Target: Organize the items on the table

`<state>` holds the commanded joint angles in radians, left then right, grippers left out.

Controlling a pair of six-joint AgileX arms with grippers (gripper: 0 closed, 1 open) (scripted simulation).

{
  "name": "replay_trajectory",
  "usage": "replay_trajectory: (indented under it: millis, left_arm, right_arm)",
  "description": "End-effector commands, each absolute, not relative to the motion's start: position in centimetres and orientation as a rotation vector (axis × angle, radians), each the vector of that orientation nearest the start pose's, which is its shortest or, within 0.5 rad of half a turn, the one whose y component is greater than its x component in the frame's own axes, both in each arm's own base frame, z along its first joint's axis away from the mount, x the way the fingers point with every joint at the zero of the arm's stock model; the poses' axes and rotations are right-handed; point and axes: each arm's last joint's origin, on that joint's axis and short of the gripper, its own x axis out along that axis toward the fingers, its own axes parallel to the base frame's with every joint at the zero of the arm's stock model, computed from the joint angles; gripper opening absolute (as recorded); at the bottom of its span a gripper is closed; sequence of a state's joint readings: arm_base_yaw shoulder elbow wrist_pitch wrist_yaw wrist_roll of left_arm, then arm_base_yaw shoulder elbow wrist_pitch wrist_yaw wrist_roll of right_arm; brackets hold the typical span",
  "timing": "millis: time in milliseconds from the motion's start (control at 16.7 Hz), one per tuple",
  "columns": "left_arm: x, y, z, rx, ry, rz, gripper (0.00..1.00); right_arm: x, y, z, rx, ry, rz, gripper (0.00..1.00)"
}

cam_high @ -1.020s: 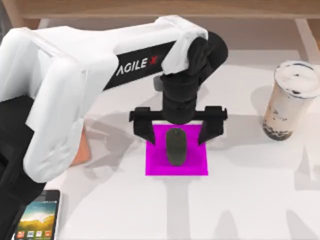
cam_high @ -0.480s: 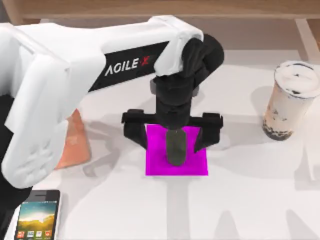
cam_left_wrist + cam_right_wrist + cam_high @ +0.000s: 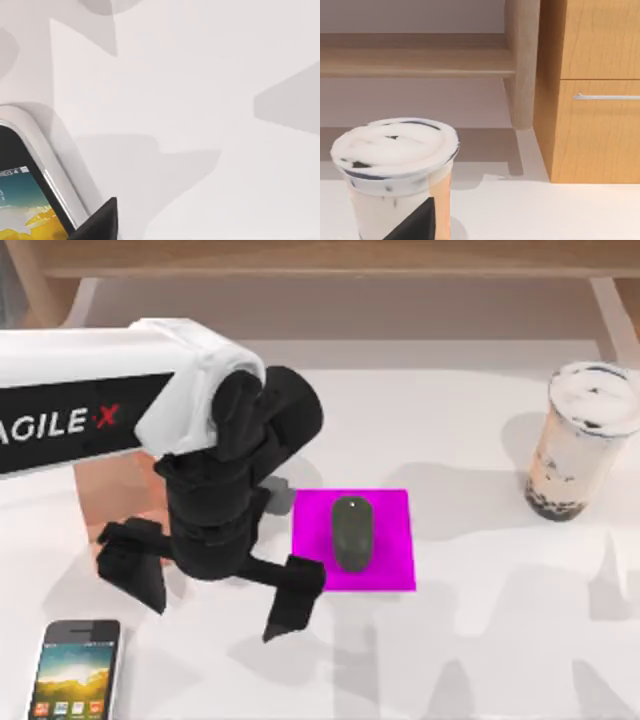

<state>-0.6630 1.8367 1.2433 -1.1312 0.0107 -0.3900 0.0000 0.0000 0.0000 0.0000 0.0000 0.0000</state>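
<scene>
The dark grey mouse [image 3: 352, 532] lies alone on the magenta pad [image 3: 390, 540] in the middle of the table. My left gripper [image 3: 212, 585] hangs open and empty to the pad's left, its jaws spread wide. Toward the front left of it lies the smartphone [image 3: 75, 672] with its colourful screen up. The left wrist view catches the phone's white corner [image 3: 30, 190] beside one fingertip [image 3: 100, 224]. The bubble-tea cup [image 3: 583, 440] stands upright at the far right. A dark part of my right gripper [image 3: 420, 225] shows close in front of the cup [image 3: 395, 165].
The orange stand [image 3: 105, 495] is mostly hidden under my left arm. A light wooden shelf frame [image 3: 320, 260] runs along the far edge. Behind the cup, the right wrist view takes in a wooden post [image 3: 522, 65] and a drawer cabinet [image 3: 595, 90].
My left gripper has left the mouse on the pad and swung left and toward the front, closer to the phone, jaws still wide. The mouse and cup have not moved.
</scene>
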Motion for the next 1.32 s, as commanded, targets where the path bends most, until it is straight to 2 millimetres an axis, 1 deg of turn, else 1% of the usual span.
replay_trajectory:
  millis: [180,300,480,600,720,1080,1200,1320]
  left_arm:
    - [22.5,-14.5,17.4,0.235,1.688,-0.143,1.00]
    - [21.0,-11.6,17.4,0.184,1.668,-0.110,1.00]
    - [19.3,-8.3,17.3,0.091,1.619,-0.045,1.00]
    - [18.6,-6.8,17.3,0.035,1.581,-0.006,1.00]
    - [18.3,-6.1,17.4,0.001,1.555,0.018,1.00]
    - [18.3,-6.1,17.3,0.001,1.556,0.018,1.00]
    - [18.4,-6.1,16.5,-0.002,1.556,0.021,1.00]
    - [18.6,-6.1,15.1,-0.002,1.554,0.021,1.00]
  right_arm:
    - [10.6,-0.1,16.0,0.000,0.000,0.000,1.00]
    - [10.6,-0.1,16.0,0.000,0.000,0.000,1.00]
    - [10.6,-0.1,16.0,0.000,0.000,0.000,1.00]
    - [10.6,-0.1,16.0,0.000,0.000,0.000,1.00]
    - [10.6,-0.1,16.0,0.000,0.000,0.000,1.00]
    - [10.6,-0.1,16.0,0.000,0.000,0.000,1.00]
    - [10.6,-0.1,16.0,0.000,0.000,0.000,1.00]
    - [10.6,-0.1,16.0,0.000,0.000,0.000,1.00]
